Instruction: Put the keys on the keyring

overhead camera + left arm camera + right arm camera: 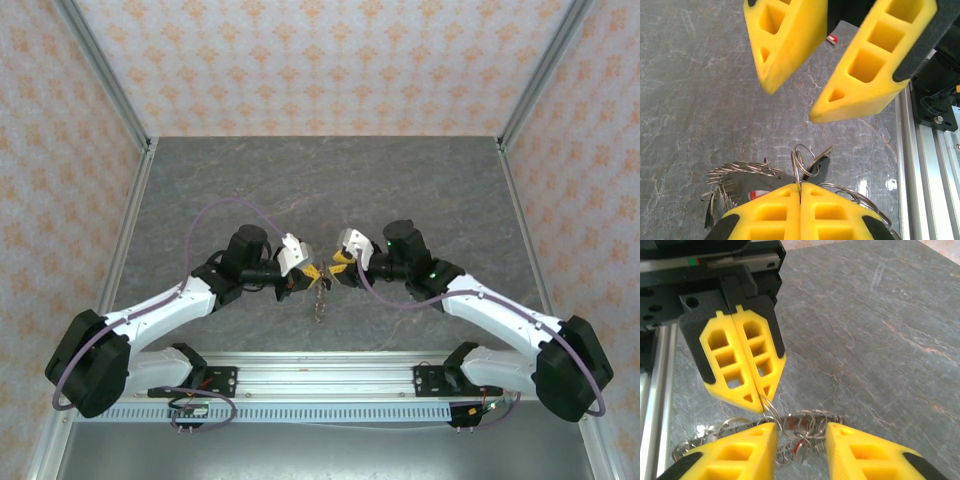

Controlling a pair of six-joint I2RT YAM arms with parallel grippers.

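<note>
My left gripper (800, 186) is shut, pinching a small wire ring (799, 167) that stands up from its tips. This loop belongs to the keyring (742, 170), a bunch of grey wire coils hanging just above the table. A black key (824, 164) hangs beside the pinched loop, and a red key (801, 441) shows among the coils. My right gripper (801, 429) is open, its fingers just short of the keyring (812, 421). In the top view both grippers, left (312, 272) and right (338, 270), meet tip to tip at mid-table, with the keys (320, 300) dangling below.
The grey stone-look table (320, 190) stretches behind the grippers. An aluminium rail (320, 380) with the arm bases runs along the near edge. Patterned walls and metal posts (105, 70) enclose the left, right and back.
</note>
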